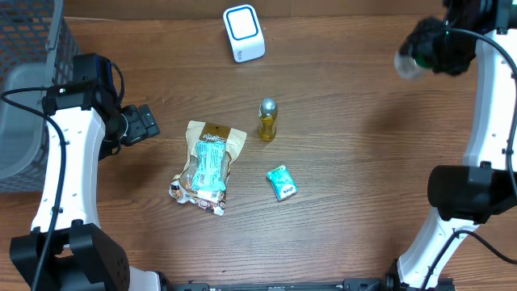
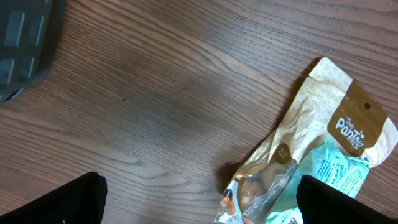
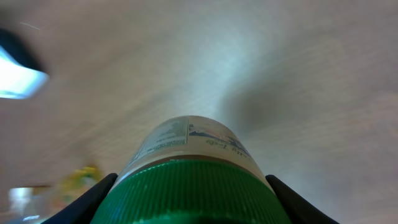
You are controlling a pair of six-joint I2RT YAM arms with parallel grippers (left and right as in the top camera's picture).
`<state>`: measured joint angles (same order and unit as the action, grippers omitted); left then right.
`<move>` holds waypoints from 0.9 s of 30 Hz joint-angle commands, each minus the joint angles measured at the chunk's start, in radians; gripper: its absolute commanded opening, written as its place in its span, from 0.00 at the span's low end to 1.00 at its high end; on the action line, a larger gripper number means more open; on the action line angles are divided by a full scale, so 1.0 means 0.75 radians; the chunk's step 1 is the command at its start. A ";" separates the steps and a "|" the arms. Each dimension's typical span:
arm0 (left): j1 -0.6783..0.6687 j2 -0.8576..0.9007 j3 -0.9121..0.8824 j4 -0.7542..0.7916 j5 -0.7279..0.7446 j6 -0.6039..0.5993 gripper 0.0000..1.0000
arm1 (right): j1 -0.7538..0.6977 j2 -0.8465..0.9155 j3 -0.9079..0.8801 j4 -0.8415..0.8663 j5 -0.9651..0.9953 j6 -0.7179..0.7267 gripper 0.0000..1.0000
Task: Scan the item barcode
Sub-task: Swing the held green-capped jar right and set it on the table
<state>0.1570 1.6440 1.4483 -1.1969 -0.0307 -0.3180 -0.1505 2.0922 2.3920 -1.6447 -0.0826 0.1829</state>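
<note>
Overhead, the right gripper [image 1: 414, 58] clamps a green-lidded plastic jar [image 1: 406, 65] well right of the white, blue-ringed box scanner [image 1: 243, 33] (likely to show its barcode there). Left wrist: the left gripper [image 2: 202, 186], jaws apart and empty, sits left of the scanner. Right wrist: the jar's label faces forward.

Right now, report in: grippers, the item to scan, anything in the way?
Left gripper open, empty, beside snack bag. Right gripper shut on green-lidded jar, held above the table, off to one side of scanner. Nothing between jar and scanner.
</note>
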 commanded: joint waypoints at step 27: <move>-0.001 0.000 0.006 0.001 -0.003 0.001 1.00 | -0.018 -0.016 -1.043 0.582 0.179 0.077 0.57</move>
<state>0.1570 1.6440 1.4483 -1.1969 -0.0303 -0.3180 -0.1574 2.0937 1.6161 -1.2179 0.0345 0.2356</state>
